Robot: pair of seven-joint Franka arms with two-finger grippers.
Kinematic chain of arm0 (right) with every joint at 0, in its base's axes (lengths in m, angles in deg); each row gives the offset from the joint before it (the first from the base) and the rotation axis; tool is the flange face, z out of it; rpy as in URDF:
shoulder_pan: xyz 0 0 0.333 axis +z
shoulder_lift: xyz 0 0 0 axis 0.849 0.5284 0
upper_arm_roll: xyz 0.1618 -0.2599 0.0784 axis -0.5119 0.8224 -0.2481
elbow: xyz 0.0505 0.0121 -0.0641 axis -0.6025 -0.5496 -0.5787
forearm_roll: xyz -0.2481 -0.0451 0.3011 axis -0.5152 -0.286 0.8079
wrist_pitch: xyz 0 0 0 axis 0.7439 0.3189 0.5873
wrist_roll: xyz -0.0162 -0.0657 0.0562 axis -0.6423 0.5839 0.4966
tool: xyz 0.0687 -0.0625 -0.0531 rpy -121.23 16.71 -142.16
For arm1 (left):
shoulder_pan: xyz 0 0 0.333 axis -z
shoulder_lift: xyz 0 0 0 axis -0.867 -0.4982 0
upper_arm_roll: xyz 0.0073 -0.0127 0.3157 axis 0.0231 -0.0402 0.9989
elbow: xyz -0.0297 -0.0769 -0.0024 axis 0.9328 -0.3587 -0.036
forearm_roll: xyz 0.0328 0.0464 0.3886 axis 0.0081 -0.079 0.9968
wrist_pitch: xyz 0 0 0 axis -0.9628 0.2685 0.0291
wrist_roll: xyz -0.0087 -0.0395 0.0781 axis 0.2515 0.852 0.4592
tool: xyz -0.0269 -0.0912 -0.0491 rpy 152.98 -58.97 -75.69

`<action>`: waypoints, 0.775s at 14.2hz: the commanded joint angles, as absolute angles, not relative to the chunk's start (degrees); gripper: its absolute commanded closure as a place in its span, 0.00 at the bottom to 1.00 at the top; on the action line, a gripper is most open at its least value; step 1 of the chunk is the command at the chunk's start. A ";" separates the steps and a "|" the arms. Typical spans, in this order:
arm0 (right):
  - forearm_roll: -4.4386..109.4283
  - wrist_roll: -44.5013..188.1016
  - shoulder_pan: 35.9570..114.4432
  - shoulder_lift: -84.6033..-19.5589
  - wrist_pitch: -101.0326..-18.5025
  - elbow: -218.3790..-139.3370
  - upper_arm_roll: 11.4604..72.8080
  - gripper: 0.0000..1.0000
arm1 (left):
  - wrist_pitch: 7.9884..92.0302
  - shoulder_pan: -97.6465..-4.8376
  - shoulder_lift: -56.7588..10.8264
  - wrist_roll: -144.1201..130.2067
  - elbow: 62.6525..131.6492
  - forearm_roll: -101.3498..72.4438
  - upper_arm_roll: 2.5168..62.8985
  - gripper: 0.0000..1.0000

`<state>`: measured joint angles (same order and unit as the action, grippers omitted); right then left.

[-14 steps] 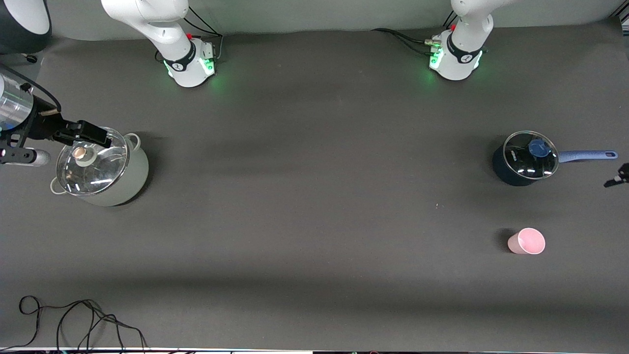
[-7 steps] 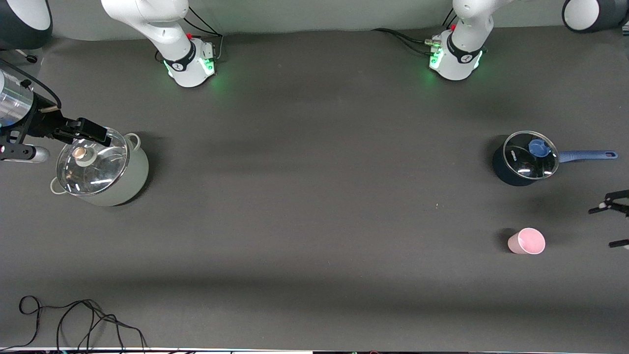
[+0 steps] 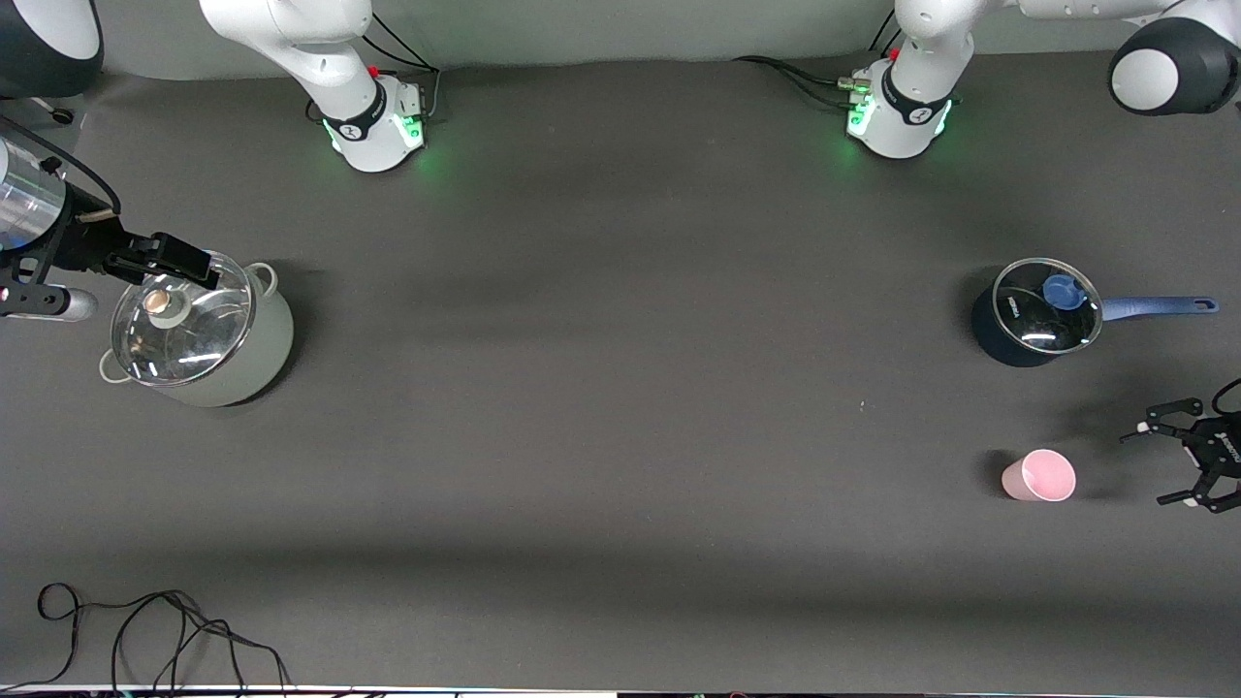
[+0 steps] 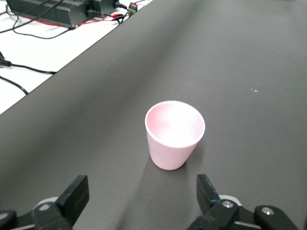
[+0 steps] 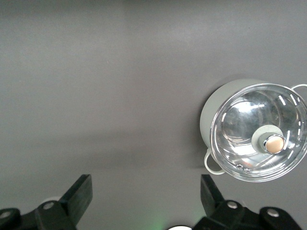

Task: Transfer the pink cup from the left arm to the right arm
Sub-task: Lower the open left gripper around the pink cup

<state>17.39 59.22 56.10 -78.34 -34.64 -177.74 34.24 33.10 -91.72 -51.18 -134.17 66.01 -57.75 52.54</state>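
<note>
The left gripper (image 3: 1178, 465) hangs with its jaws spread wide and nothing between them, low over the table just beside the pink cup (image 3: 1038, 475) at the left arm's end; the spread looks chosen so the fingers can pass to either side of the cup's wall. In the front view the cup stands upright on the dark table (image 3: 620, 436), mouth up, nearer to the camera than the blue-handled saucepan (image 3: 1037, 312), which sits lidded and apart from it. At the right arm's end the right gripper (image 3: 165, 262) is over the rim of the pale green pot (image 3: 199, 334) with its glass lid, well apart from the cup; the right arm waits there, likely parked until the cup is lifted and brought toward it. A loose black cable (image 3: 145, 630) lies near the camera's edge of the table. In the left wrist view the cup (image 4: 174, 134) sits centred ahead of the two black fingertips (image 4: 74, 194), not yet touched, so the approach seems lined up for a grasp from the side. In the right wrist view the right gripper's fingers (image 5: 79, 191) also stand wide and empty, and the pot (image 5: 256, 132) shows below with its knobbed lid, with bare table around it
</note>
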 commanded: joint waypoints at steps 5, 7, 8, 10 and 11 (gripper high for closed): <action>17.32 59.03 56.52 -78.97 -35.55 -178.19 34.58 0.00 | 33.30 -93.34 -58.68 -146.90 64.15 -67.49 51.91 0.00; 17.32 59.03 56.52 -78.97 -35.55 -178.19 34.58 0.00 | 33.39 -93.34 -60.01 -148.93 64.15 -69.18 51.91 0.00; 17.32 59.12 56.52 -78.97 -35.55 -178.19 34.58 0.00 | 33.92 -93.34 -60.18 -149.63 64.23 -69.96 51.91 0.00; 17.32 59.12 56.52 -78.89 -35.55 -177.92 34.58 0.00 | 34.01 -93.34 -60.45 -151.04 65.02 -71.37 51.65 0.00; 17.32 59.21 56.52 -78.80 -35.64 -177.92 34.58 0.00 | 34.10 -93.34 -60.45 -151.57 65.37 -71.81 50.87 0.00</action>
